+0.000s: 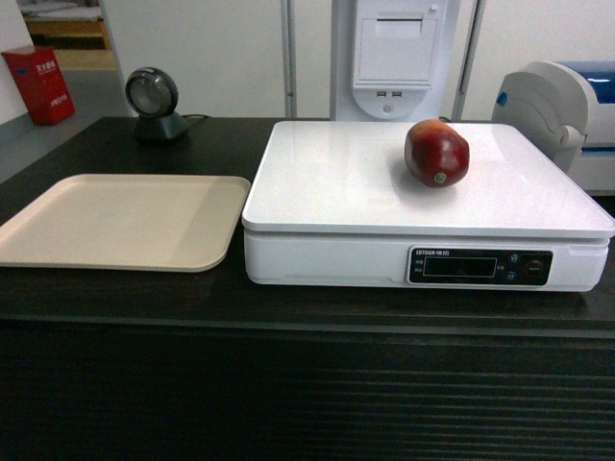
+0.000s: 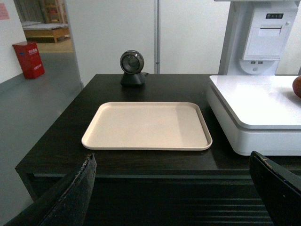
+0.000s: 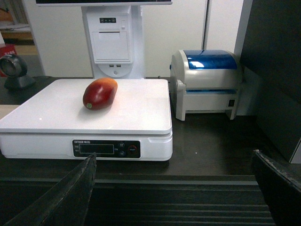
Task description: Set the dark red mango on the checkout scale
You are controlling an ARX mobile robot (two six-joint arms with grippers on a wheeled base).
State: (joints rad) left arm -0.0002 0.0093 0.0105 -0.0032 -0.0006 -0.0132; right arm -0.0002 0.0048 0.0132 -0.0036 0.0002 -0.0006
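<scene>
The dark red mango (image 1: 436, 153) lies on the scale (image 1: 346, 192), beside a beige tray (image 1: 115, 221).

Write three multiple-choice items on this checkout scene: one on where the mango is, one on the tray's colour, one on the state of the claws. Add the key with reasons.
1. Where does the dark red mango lie?
A. On the beige tray
B. On the white scale
C. On the bare counter

2. What colour is the tray?
A. Beige
B. Blue
C. Black

3. How are the left claw and right claw set?
A. Both shut on the mango
B. One holds the tray
C. Both open, holding nothing

Key: B, the mango rests on the scale's top; A, the tray beside the scale is beige; C, each wrist view shows fingers spread wide with nothing between them.
</scene>
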